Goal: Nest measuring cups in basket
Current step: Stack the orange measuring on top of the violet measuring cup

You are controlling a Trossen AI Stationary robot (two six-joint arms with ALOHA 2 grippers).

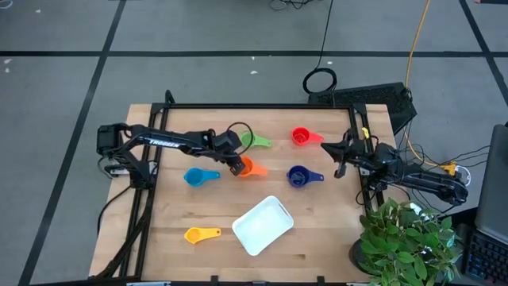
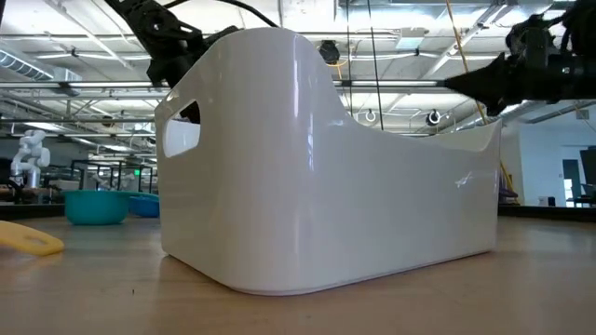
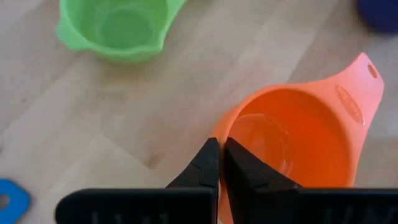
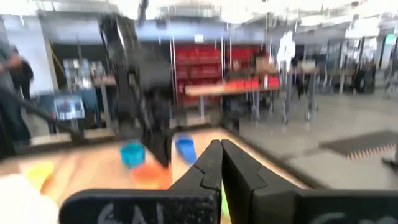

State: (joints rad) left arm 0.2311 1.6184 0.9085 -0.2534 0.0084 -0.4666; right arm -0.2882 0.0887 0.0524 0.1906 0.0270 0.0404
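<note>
My left gripper [image 1: 236,164] is shut on the orange cup [image 1: 251,168] near the table's middle. Around it stand the green cup [image 1: 255,141], the red cup [image 1: 302,137], the navy cup [image 1: 299,176] and a light blue cup [image 1: 198,176], each on its base. The yellow cup [image 1: 202,234] lies near the front edge, left of the white basket [image 1: 263,225]. My right gripper [image 1: 340,159] hangs shut and empty over the table's right side. In the low view the basket [image 2: 326,167] fills the foreground and hides most of the cups. My left gripper [image 3: 220,144] pinches the orange cup's rim [image 3: 227,118] on the side opposite its handle [image 3: 356,93]. One finger is inside the bowl and one outside. The fingers come from above, pointing down. The cup sits upright; whether its base is on the table I cannot tell.
A potted plant [image 1: 409,242] stands at the table's front right corner. Bare wood shows between the cups and the basket. A dark frame rail [image 1: 262,106] runs along the far edge. The right wrist view shows a person [image 4: 12,87] in the room behind.
</note>
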